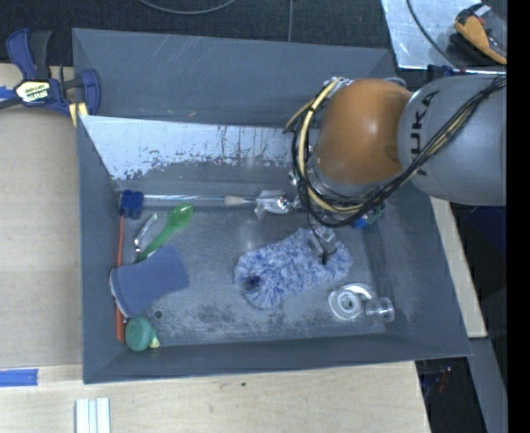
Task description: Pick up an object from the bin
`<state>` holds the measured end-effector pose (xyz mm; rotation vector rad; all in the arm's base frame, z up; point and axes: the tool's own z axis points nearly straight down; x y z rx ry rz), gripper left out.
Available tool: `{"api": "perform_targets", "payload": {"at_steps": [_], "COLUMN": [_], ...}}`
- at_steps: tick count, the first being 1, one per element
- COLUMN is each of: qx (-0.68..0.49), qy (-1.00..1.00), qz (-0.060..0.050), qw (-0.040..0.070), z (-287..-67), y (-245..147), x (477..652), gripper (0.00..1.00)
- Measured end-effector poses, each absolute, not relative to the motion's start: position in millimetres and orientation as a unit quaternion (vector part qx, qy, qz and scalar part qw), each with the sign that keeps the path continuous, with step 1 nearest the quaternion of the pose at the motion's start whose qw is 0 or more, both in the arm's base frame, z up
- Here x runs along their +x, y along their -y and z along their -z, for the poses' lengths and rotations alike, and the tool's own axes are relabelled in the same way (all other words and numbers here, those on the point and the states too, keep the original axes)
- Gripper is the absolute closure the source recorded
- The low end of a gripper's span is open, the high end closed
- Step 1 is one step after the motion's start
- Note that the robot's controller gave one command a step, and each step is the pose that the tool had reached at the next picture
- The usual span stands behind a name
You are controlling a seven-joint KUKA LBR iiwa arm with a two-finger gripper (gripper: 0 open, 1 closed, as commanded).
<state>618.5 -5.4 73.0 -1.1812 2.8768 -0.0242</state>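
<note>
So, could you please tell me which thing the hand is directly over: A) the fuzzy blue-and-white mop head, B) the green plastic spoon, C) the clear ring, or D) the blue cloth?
A: the hand hangs over the upper right end of the fuzzy blue-and-white mop head in the middle of the bin; the green plastic spoon lies far to the left.

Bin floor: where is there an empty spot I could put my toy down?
The biggest bare bin floor lies in the middle, between the blue pad and the fluffy blue duster, and along the front wall. The left side is crowded: green spoon, blue block, green ball. The gripper hangs over the duster's right end, near a clear ring.
</note>
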Motion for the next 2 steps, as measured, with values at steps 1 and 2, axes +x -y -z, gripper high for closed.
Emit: {"api": "perform_targets", "payload": {"at_steps": [1, 2], "qx": [-0.318, -0.359], "qy": [-0.948, -0.933], "qz": [0.006, 0.008], "qw": [0.019, 0.019], "z": [-78, -73], "y": [35, 3], "x": [623.6, 622.0], "gripper": [0.0, 0.0]}}
